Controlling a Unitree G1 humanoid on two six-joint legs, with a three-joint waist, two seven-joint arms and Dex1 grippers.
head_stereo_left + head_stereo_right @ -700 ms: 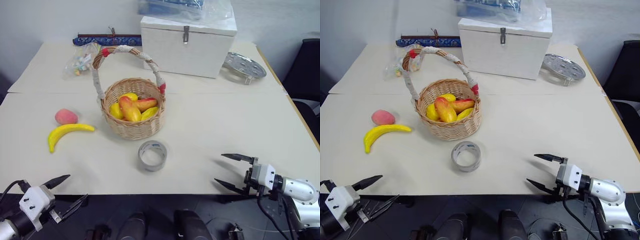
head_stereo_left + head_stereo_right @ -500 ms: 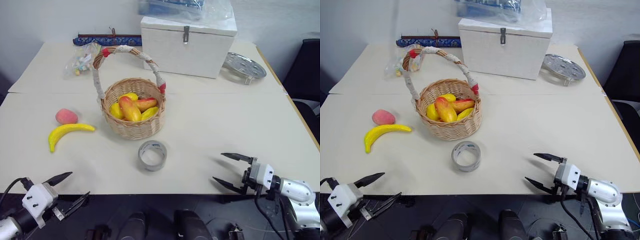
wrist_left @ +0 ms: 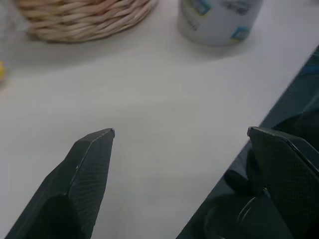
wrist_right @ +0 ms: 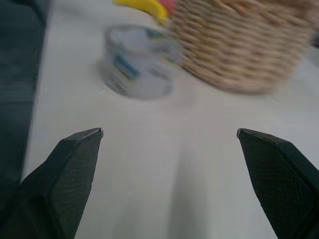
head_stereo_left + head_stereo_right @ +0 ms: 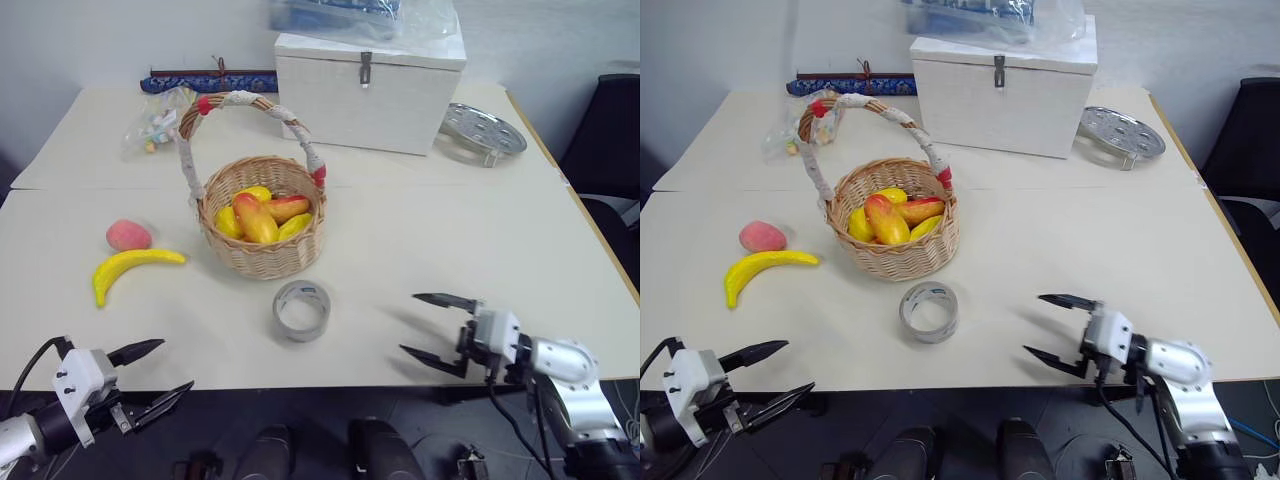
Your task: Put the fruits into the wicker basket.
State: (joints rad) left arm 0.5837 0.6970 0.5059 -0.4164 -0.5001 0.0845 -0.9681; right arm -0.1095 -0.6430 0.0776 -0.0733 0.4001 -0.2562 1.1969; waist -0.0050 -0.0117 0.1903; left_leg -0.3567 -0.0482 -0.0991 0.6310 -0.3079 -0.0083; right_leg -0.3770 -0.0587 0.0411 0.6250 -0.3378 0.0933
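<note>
Left of the basket [image 5: 262, 215], banana [image 5: 132, 268] and peach [image 5: 128, 235] look light, smooth, probably slippery; the banana is best pinched mid-curve. Left gripper [image 5: 155, 373] and right gripper [image 5: 428, 328] are spread wide, empty.

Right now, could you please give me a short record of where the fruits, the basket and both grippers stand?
banana: on the table, left of the wicker basket
peach: on the table, just behind the banana
wicker basket: upright, holding yellow-and-red fruits
tape roll: in front of the basket
left gripper: open, empty, at the table's near edge
right gripper: open, empty, over the table
</note>
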